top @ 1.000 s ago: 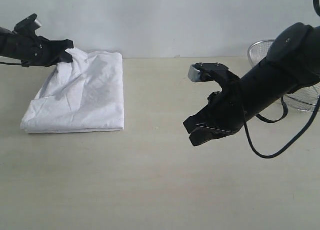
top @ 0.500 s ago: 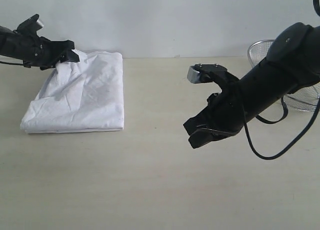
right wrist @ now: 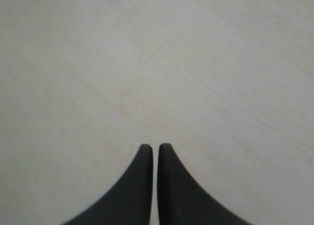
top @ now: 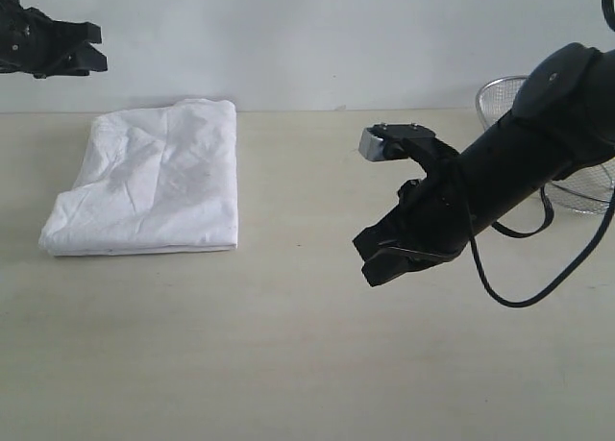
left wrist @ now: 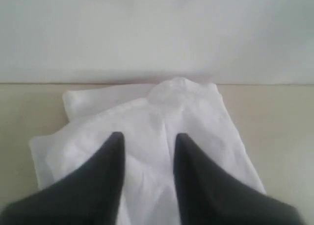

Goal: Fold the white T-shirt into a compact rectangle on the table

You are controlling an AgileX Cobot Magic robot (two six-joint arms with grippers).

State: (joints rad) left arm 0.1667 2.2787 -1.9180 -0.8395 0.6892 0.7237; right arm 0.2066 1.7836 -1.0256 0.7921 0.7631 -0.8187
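there, mesh basket [top: 497,102] on table [top: 288,364] behind arm [top: 524,167]

We hold our left claw [top: 94,47] raised high, jaws parted with nothing between them; our right claw [top: 370,258] hangs lower, tilted downward, jaws pressed together.

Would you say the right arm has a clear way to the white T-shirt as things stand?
Probably yes: only bare table lies between the right claw and the white T-shirt, and the left claw hovers clear. Whether the right claw stretches that far I cannot tell.
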